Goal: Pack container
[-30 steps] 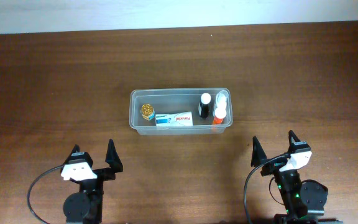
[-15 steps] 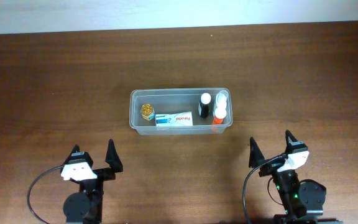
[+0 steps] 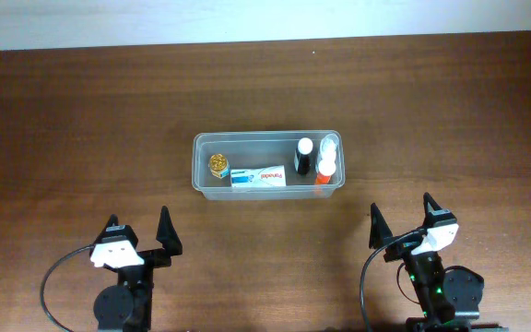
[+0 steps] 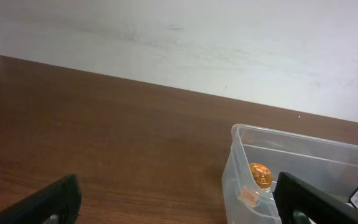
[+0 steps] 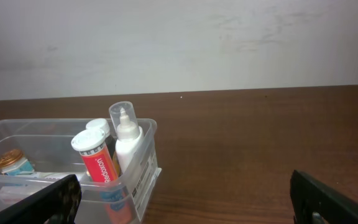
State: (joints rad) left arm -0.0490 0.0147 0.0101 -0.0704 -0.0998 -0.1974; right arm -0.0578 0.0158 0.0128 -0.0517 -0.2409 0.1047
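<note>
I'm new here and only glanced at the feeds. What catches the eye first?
The clear container at the middle of the dark wooden table, holding a gold-lidded jar at its left end, a flat white box, and a red tube at its right end. The left gripper and right gripper are open near the front edge, well apart from it.

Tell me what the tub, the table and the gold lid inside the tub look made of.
Tub: clear plastic, slightly frosted; the items and table show through its walls. Table: wood or wood veneer, dark brown with visible grain and a low sheen. Gold lid: likely metal or metallised plastic, given its shiny golden glint; too small to tell which.
</note>
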